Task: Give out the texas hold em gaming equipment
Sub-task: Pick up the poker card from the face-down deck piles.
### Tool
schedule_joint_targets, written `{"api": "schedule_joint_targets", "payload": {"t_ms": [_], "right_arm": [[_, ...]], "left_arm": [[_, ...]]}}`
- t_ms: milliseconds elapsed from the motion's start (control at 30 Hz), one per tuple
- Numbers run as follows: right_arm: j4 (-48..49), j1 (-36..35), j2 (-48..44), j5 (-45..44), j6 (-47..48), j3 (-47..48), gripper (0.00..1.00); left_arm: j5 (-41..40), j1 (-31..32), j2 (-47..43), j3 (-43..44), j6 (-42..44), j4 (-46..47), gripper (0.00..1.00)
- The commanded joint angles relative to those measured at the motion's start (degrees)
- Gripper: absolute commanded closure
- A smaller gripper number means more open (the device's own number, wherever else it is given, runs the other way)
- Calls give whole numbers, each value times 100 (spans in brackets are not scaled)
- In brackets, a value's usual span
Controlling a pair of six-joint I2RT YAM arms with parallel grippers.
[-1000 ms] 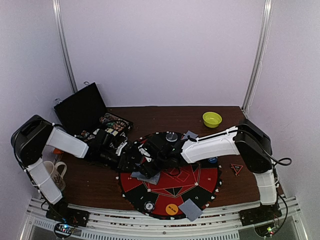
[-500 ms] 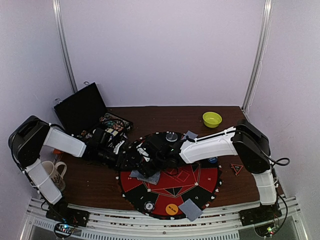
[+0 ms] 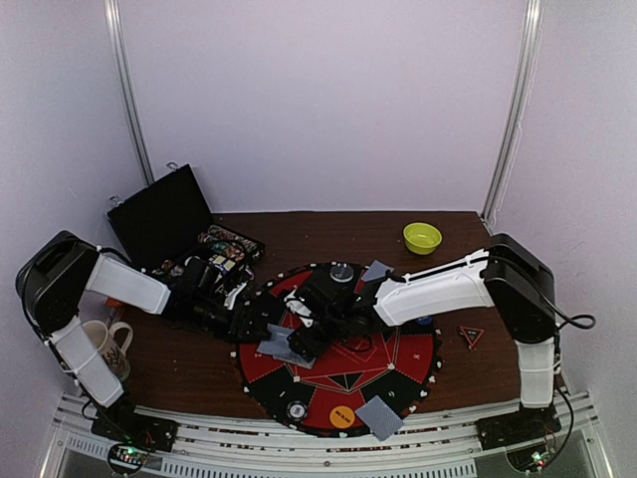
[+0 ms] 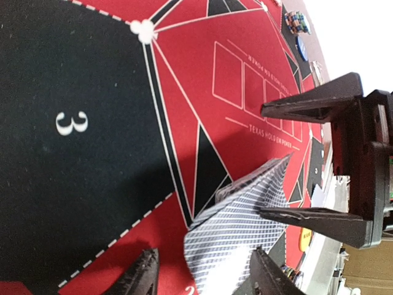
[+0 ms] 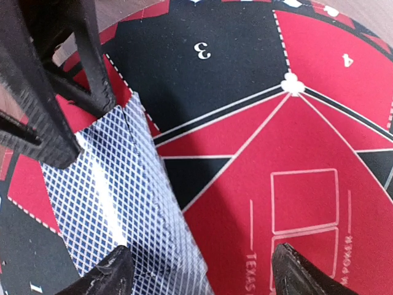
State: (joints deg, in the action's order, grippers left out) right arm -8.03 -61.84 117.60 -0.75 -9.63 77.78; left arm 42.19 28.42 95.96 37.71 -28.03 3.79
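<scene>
- Far left: mug (image 3: pixel 107 344) near the table edge, open case (image 3: pixel 159 214) behind it, chips (image 3: pixel 227 244) packed in its tray.
- L gripper (image 4: pixel 204 252) reaches in over the left part of the mat (image 3: pixel 408 351), near the sector marked 3. Jaws are apart and straddle the cards (image 4: pixel 236 227). We see a strip of mat between one finger and the pile, so it's released, not clamping.
- Cards: grey-blue backs up, lying on the mat, w/ one edge curled up toward the R side.
- R gripper (image 5: pixel 201 247) comes in from the opposite side, tips facing the L gripper's. Jaws are spread wide, one finger at the cards' edge, the other over bare red, so nothing is clenched. We can't tell if that finger sits over or under the pile.
- Far rim of mat: chip stack (image 3: pixel 341 271) w/ a far card (image 3: pixel 377 269) just beside it.
- Near rim, L to R: lone chip (image 3: pixel 296 409), orange disc (image 3: pixel 341 416), near card (image 3: pixel 379 418).
- Blue disc (image 3: pixel 423 320) peeks out beside the R arm.
- Bowl (image 3: pixel 422 237) sits far right at the back, off the mat.
</scene>
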Motion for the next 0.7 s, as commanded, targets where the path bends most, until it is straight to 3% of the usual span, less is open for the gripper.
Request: {"api": "schedule_joint_targets", "payload": {"t_ms": [0,200,300,467,633,667], "right_arm": [[-128,26,407,37,-94,291,21],[18,8,508,268,-217,388,21],[4,12,486,225,-232,323,22],[-7,13,427,173,-212,179,22],[-41,28,290,297,-127,193,23],[-15,44,185,419,-78,175,23]], "left_arm": [[18,-31,5,-203,23,16,49],[80,-32,38,-271,-97,182,56],[0,-33,-70,-210,-50,23,65],[-276,-31,-282,-143,154,-455,68],[-130,-32,-344,-196,167,-374,100],[-36,-30,-336,-202,163,-318,100]]}}
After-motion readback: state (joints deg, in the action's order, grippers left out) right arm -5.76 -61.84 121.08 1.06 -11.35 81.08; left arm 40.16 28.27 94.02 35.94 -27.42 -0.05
